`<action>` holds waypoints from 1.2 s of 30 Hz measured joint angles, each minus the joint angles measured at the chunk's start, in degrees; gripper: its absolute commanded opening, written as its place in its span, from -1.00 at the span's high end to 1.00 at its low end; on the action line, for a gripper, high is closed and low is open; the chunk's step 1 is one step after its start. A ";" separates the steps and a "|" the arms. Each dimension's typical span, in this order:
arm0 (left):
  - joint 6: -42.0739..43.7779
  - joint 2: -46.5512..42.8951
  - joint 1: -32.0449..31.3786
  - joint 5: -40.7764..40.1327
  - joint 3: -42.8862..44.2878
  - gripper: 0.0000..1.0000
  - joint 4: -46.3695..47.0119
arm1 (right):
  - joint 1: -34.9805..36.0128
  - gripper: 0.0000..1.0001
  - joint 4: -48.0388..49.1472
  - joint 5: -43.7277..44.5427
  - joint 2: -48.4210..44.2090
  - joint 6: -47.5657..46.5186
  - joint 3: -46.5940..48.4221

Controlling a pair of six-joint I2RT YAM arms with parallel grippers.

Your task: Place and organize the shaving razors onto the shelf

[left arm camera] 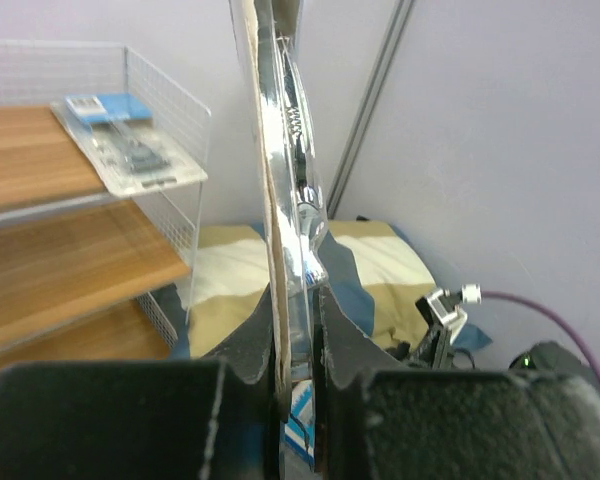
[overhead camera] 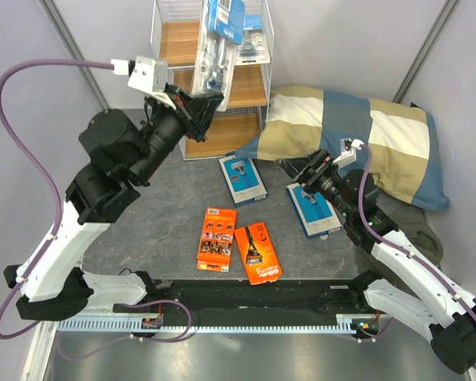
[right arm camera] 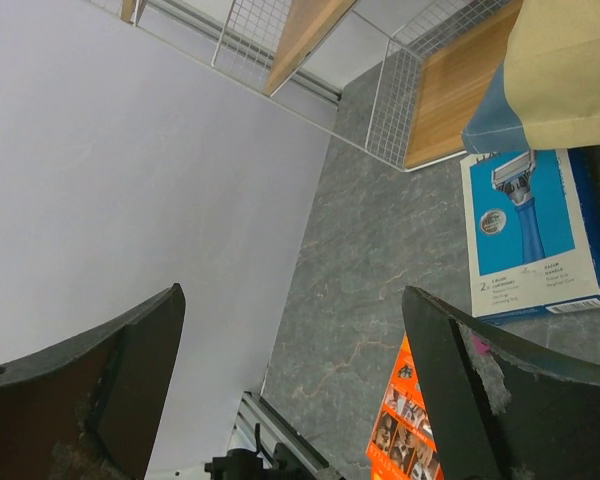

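Observation:
My left gripper (overhead camera: 200,107) is shut on the lower edge of a clear blister razor pack with a blue top (overhead camera: 219,44) and holds it upright in front of the white wire shelf (overhead camera: 174,44). The left wrist view shows this pack (left arm camera: 292,190) edge-on between the jaws (left arm camera: 298,305). A second blister pack (overhead camera: 252,46) lies on the top tier (left arm camera: 130,145). Two blue boxes (overhead camera: 243,177) (overhead camera: 316,209) and two orange packs (overhead camera: 216,238) (overhead camera: 258,253) lie on the table. My right gripper (overhead camera: 300,176) is open and empty, well above the table near the right blue box; in its wrist view (right arm camera: 292,295) the other blue box (right arm camera: 535,230) shows.
A blue-and-beige checked pillow (overhead camera: 365,139) lies right of the shelf, touching its lower corner. Grey walls stand behind. The shelf's middle tier (left arm camera: 70,265) and bottom tier (right arm camera: 460,90) are bare wood. A metal rail (overhead camera: 246,321) runs along the near edge.

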 measured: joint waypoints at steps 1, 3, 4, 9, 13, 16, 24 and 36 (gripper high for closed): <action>-0.04 1.25 0.98 1.01 2.14 0.96 -0.59 | 0.00 -0.96 0.00 -0.24 0.07 0.00 0.00; -0.13 3.65 3.78 3.39 5.86 0.96 -2.29 | 0.00 -0.96 0.04 -0.59 0.09 -0.02 0.00; -0.61 5.01 5.68 5.77 7.72 0.96 -3.10 | 0.00 -0.96 0.09 -0.79 0.09 -0.02 0.00; -7.28 11.19 19.04 20.39 13.33 0.96 -5.14 | 0.00 -0.96 0.55 -1.40 0.02 -0.07 -0.52; -14.36 15.52 26.60 29.55 15.80 0.96 -5.31 | 0.00 -0.96 0.44 -1.53 -0.02 -0.28 -1.07; -22.14 18.21 31.91 37.18 16.76 0.96 -2.75 | 0.00 -0.96 0.44 -1.57 -0.11 -0.48 -1.14; -48.92 20.50 42.12 50.66 8.61 0.96 21.55 | 0.00 -0.96 0.37 -1.99 -0.59 -1.36 -1.18; -57.72 24.41 42.73 51.95 9.97 0.96 27.12 | 0.00 -0.96 -0.92 -1.97 -1.22 -2.89 -1.18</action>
